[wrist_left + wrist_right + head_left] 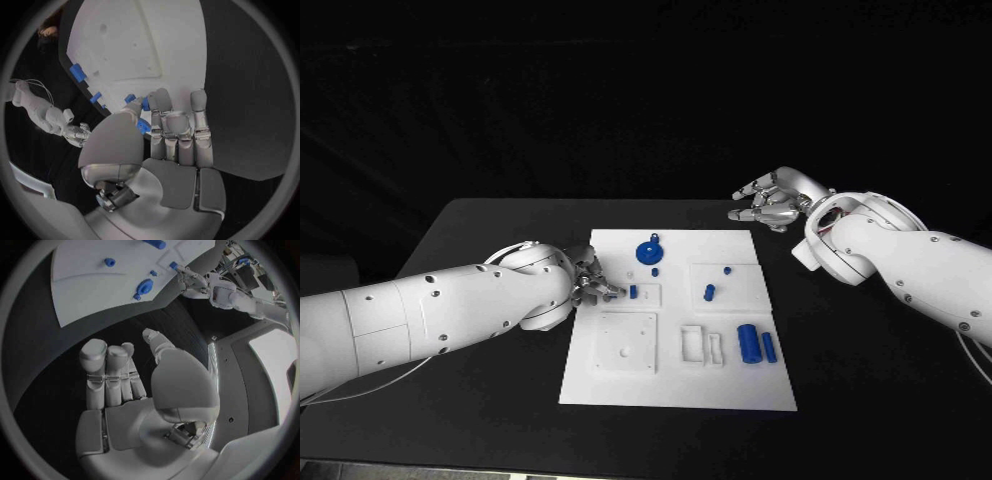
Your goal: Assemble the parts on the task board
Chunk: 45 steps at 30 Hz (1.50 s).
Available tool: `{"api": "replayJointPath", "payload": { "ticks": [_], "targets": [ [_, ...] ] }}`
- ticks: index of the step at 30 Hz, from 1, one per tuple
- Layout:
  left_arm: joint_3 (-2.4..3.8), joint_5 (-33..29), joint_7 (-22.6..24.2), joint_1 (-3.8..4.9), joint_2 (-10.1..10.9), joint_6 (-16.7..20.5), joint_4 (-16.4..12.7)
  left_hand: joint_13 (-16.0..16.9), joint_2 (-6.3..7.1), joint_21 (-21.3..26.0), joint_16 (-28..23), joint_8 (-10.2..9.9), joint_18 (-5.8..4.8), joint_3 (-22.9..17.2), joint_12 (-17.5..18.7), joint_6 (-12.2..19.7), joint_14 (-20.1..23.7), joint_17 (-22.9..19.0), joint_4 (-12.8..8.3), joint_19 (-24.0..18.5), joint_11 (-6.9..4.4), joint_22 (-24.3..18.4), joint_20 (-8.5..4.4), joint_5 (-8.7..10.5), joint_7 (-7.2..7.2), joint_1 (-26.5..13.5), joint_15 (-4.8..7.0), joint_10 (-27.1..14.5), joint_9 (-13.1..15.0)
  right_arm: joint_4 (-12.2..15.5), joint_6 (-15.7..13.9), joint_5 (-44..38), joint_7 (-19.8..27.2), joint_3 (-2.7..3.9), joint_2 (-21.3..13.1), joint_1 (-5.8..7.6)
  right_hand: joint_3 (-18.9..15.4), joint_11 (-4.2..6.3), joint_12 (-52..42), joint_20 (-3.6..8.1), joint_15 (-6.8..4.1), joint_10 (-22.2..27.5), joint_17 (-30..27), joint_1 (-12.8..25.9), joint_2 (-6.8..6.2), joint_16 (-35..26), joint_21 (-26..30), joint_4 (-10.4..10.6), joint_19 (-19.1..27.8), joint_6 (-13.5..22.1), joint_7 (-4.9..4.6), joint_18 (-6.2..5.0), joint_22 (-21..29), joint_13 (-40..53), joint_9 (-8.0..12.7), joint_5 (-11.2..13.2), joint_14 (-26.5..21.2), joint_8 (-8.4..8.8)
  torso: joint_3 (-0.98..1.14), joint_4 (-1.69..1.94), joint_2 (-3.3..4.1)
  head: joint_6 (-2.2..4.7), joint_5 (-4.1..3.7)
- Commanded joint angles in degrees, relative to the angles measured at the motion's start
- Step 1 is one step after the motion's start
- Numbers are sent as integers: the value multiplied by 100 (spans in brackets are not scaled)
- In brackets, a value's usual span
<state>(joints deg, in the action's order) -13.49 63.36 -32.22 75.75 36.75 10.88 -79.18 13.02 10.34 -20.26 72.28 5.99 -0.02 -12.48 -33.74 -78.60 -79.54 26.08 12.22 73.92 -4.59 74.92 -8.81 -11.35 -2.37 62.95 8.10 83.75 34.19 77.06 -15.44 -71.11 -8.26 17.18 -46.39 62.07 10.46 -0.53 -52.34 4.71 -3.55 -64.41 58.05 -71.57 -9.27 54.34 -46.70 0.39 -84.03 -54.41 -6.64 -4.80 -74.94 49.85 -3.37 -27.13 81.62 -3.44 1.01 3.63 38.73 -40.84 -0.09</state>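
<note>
Left hand: your left hand (589, 275) sits at the left edge of the task board (733, 385), fingers curled toward a small blue part (633, 292) near that edge. In the left wrist view the hand (178, 145) has its fingertips (160, 102) against a small blue piece (145, 104) at the board's rim, with more blue showing between thumb and fingers; you can read this as a pinch, though the exact contact is partly hidden.

Right hand: your right hand (769, 198) hovers over the black table (488, 400) just beyond the board's far right corner, well apart from every part. In the right wrist view the hand (134, 385) holds nothing, with its fingers side by side and the thumb set apart.

Task board: white plate in the middle of the table, long side running away from you.

Round part: a blue disc-shaped part (649, 250) lies near the far edge of the board; it also shows in the right wrist view (144, 288).

Small parts: a blue peg (710, 293) lies mid-board, with a tiny blue piece (727, 269) just beyond it.

Cylinders: two blue cylinders (756, 344) lie side by side near the board's right edge.

White fixtures: a square white block (626, 343) on the near left, and a smaller white fixture (700, 345) between it and the cylinders.
</note>
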Motion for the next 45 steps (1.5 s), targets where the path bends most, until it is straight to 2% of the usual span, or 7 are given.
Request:
{"api": "replayJointPath", "payload": {
  "ticks": [1,22,26,31,35,38,45],
  "targets": [
    [-26,1,-64,-37,-10,-56,7,-18,34,31,-46,-50,2,264,44,-21,-4,-14,76,16,14,102,2,-186,43,-27,5,314,-37,2,39,-3,50,3,0,-6,-11,23,2,20,-29,0,-6,54,-22,-29,47,45,-233,74,-10,-74,-561,0,-2,-28,28,7,2,1,0,2,3],
    [-24,-23,-29,-37,6,15,13,-64,92,83,-105,-77,2,677,131,11,17,-40,303,10,39,102,14,-165,74,81,-10,310,-117,-5,40,-1,49,3,6,-10,-16,23,6,20,-29,0,-9,50,-26,-36,55,44,-235,83,-9,-75,-561,-1,-3,-30,28,6,1,0,-1,-8,7],
    [-22,-65,-11,-37,63,-13,-44,-78,116,113,-138,-109,2,802,181,42,42,-57,247,-5,57,100,27,-146,96,83,-25,311,-155,-6,40,0,48,3,6,-11,-16,23,6,20,-29,0,-9,50,-26,-36,55,44,-235,83,-9,-75,-561,-1,-3,-30,28,6,2,-3,1,1,11],
    [-14,-173,48,-35,220,-54,-239,-136,52,194,-235,-153,2,1181,367,134,114,-102,170,-45,93,90,47,-373,137,199,-48,303,-205,-7,41,1,49,3,2,-16,-16,23,6,20,-29,0,-9,50,-26,-36,55,44,-235,83,-9,-75,-561,-1,-3,-30,28,6,0,0,-1,7,6],
    [14,-355,255,-29,388,-98,-453,-326,-144,415,-519,-161,2,1208,1029,545,367,-358,-204,-243,201,43,145,-348,259,421,-157,129,-252,-7,42,3,49,3,0,-24,-16,23,6,20,-29,0,-9,50,-26,-36,55,44,-235,83,-9,-75,-561,-1,-3,-30,28,6,-1,0,-4,5,7],
    [35,-430,401,-17,502,-127,-579,-712,-380,658,-505,9,2,1375,1668,1168,585,-452,-577,-312,295,-20,253,-501,455,654,-301,-69,-930,-8,42,4,49,3,-4,-34,-16,23,6,20,-29,0,-9,50,-26,-36,55,44,-235,83,-9,-75,-561,-1,-3,-30,28,6,-4,-1,-3,15,5],
    [60,-489,717,4,679,-11,-673,-919,-394,864,-493,156,60,1495,2091,1760,753,-556,-852,-343,474,-5,368,-526,679,944,-443,-413,-1752,-11,41,10,51,3,-8,-56,-16,23,6,20,-29,0,-9,50,-26,-36,55,44,-235,83,-9,-75,-561,-1,-3,-30,28,6,-6,0,3,30,-9]
  ]
}}
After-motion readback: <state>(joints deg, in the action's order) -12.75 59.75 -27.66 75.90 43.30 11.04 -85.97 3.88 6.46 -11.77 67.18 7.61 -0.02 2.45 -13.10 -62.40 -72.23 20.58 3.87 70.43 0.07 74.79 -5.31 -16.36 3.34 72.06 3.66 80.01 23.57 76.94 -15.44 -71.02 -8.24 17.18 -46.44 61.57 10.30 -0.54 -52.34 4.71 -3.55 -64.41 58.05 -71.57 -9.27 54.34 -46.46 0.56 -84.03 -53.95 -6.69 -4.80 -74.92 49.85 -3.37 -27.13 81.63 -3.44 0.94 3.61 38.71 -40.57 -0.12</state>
